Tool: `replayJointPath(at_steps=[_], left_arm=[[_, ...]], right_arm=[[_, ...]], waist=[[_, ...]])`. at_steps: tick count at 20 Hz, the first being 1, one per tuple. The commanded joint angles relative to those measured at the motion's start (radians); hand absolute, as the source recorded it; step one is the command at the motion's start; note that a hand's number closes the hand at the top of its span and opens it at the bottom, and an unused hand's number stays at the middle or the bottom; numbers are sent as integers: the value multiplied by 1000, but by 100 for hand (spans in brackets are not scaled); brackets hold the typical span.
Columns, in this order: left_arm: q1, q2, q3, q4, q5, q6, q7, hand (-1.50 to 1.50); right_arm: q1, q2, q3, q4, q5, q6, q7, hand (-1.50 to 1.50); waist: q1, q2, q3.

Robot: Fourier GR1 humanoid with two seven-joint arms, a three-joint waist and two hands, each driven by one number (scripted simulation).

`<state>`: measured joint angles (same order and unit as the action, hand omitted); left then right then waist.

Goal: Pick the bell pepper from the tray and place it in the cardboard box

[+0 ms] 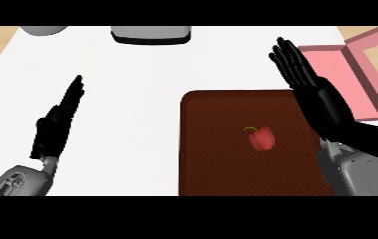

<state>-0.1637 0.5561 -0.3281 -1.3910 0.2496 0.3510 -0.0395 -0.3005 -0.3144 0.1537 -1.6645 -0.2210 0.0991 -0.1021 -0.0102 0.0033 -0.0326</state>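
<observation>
The red bell pepper (261,138) lies on the brown tray (214,153), stem pointing up-left, just left of the right hand (314,90), which hovers with fingers straight, holding nothing. The pink cardboard box (353,73) sits beyond. The left hand (57,120) rests open, well apart.

The counter (148,83) is white and takes up most of the view, with a strip of light wood (9,35) showing at its far left corner and another at the far right. At the far edge, left of centre, sits a grey slab (150,34) with rounded corners and a dark underside, cut off by the view's top. Further left, at the far corner, a rounded grey object (43,30) is also cut off.
</observation>
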Motion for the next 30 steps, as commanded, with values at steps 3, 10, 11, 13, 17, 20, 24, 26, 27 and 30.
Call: replayJointPath(at_steps=[3, 10, 11, 13, 17, 20, 24, 26, 27, 30], left_arm=[[40, -3, 97, -54, 130, -92, 25, 0], [107, -35, 151, -159, 267, -99, 106, 0], [95, -2, 186, -117, 291, -159, 92, 0], [97, -30, 181, -131, 296, -149, 104, 0], [134, 53, 235, -219, 341, -191, 192, 0], [158, 7, 208, -205, 297, -155, 126, 0], [149, -23, 180, -193, 267, -126, 126, 0], [159, 9, 217, -216, 308, -161, 150, 0], [151, 8, 215, -222, 300, -155, 151, 0], [99, -12, 199, -180, 274, -146, 155, 0]], right_arm=[[14, -96, -9, 4, -7, 139, 11, -150], [134, -125, -201, -49, 100, 20, -353, -150], [167, -117, -170, -20, 128, 65, -473, -150], [165, -186, -198, -2, 120, 160, -574, -150], [269, -229, -123, -147, 302, 124, -583, -150], [261, -371, -114, -204, 465, 113, -411, -150], [276, -497, -117, -313, 622, 134, -256, -150], [260, -510, -55, -347, 728, 142, -159, -150], [290, -504, -13, -396, 771, 152, -102, -150], [235, -495, 96, -454, 856, 236, 84, -150]], waist=[[16, -5, 33], [2, -10, 36], [6, -3, 35], [8, -3, 35], [9, -9, 33], [4, -14, 30], [-20, -14, 28], [8, -12, 29], [0, -12, 29], [6, -3, 29]])
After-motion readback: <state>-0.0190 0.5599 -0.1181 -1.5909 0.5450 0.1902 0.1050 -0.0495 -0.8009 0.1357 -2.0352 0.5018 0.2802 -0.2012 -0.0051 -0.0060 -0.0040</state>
